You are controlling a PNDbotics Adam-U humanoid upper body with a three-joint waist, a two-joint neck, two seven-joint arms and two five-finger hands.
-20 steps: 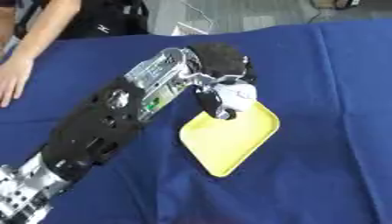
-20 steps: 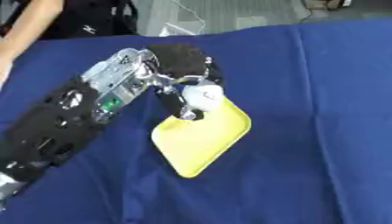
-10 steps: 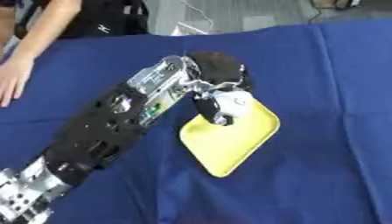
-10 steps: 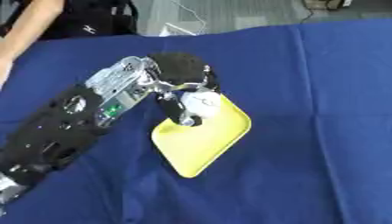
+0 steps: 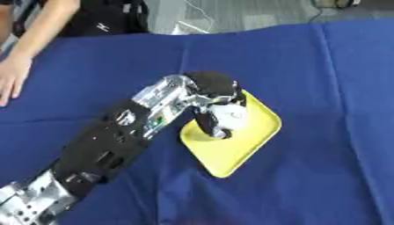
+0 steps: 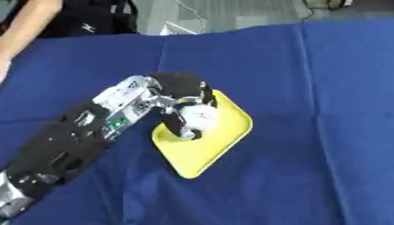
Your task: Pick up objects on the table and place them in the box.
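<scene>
Robot's left hand (image 5: 218, 102) over the yellow tray's (image 5: 235, 145) upper-left part, fingers curled around a white object (image 5: 229, 117); blue tablecloth (image 5: 323, 79) beneath the tray

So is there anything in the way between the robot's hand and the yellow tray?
Nothing visible. The left hand is right over the yellow tray, fingers curled down onto it around something white. No box shows in either view.

the table (image 5: 323, 79) wears a plain deep blue cloth. on it lies a bright yellow tray (image 5: 240, 145), one flat colour with no pattern. the robot hand (image 5: 218, 94) is black and silver, curled around a white rounded object, and its arm (image 5: 115, 145) is black with silver parts and a small green spot.
</scene>
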